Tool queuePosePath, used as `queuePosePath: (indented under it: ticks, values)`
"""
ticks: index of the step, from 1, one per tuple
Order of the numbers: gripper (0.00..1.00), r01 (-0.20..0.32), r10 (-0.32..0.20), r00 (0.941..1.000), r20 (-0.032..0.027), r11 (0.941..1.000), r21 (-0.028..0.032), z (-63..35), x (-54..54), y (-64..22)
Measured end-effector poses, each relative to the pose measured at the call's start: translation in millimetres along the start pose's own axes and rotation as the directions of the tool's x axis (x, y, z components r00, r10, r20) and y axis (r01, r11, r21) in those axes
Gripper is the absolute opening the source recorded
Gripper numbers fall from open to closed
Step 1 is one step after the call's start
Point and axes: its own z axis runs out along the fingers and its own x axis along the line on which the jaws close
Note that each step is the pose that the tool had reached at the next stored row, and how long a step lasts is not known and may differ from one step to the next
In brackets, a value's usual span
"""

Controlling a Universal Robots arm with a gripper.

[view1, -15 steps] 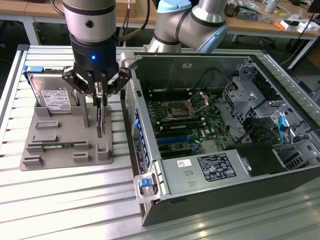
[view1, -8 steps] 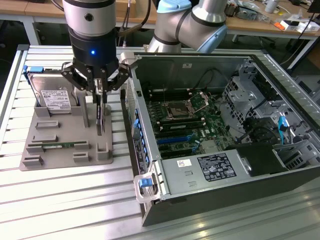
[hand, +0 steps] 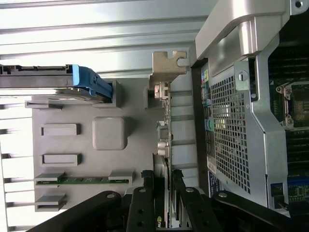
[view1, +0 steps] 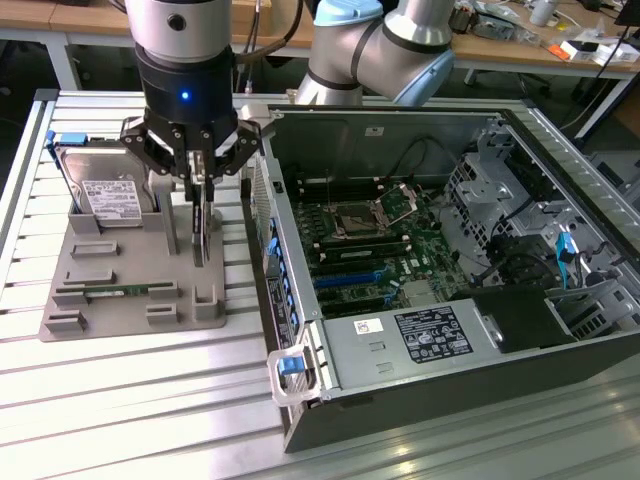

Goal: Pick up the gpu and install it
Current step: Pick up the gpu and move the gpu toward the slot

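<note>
The gpu [view1: 203, 238] stands upright in a holder [view1: 125, 262] on a slatted table [view1: 150, 400].

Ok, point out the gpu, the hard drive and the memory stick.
gpu [view1: 204, 235], exterior view, upright card's edge.
hard drive [view1: 108, 193], exterior view, white label.
memory stick [hand: 84, 180], wrist view, green edge.

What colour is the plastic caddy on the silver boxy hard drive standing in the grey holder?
Blue. The plastic caddy shows best in the wrist view.

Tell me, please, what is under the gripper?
The gpu stands on edge in the gray holder, right below the gripper. Its upper edge is covered by the gripper.
</note>
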Motion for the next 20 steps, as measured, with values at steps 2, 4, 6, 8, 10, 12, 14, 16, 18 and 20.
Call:
queuePosePath:
  ticks: [2,4,6,8,10,12,14,16,18,20]
  values:
    - [0.26,0.000,0.000,1.0000,-0.0001,1.0000,0.0000,-1.4,0.0,0.1]
    - [0.26,0.000,0.000,1.0000,0.0000,1.0000,-0.0001,-3.4,-0.1,0.2]
    - [0.26,0.000,0.000,1.0000,0.0000,1.0000,-0.0002,-5.1,-0.1,0.2]
    - [0.26,0.000,0.000,1.0000,0.0001,1.0000,-0.0002,-7.3,-0.2,0.3]
    - [0.26,0.000,0.000,1.0000,0.0001,1.0000,-0.0002,-8.8,-0.2,0.4]
    - [0.26,0.000,0.000,1.0000,0.0000,1.0000,-0.0001,-10.0,-0.2,0.5]
    - [0.26,0.000,0.000,1.0000,0.0001,1.0000,-0.0002,-11.1,-0.3,0.5]
    - [0.26,0.000,0.000,1.0000,-0.0001,1.0000,-0.0001,-12.3,-0.3,0.6]
    - [0.26,0.000,0.000,1.0000,0.0000,1.0000,-0.0002,-14.1,-0.3,0.6]
    - [0.26,0.000,0.000,1.0000,0.0000,1.0000,-0.0002,-15.8,-0.4,0.7]
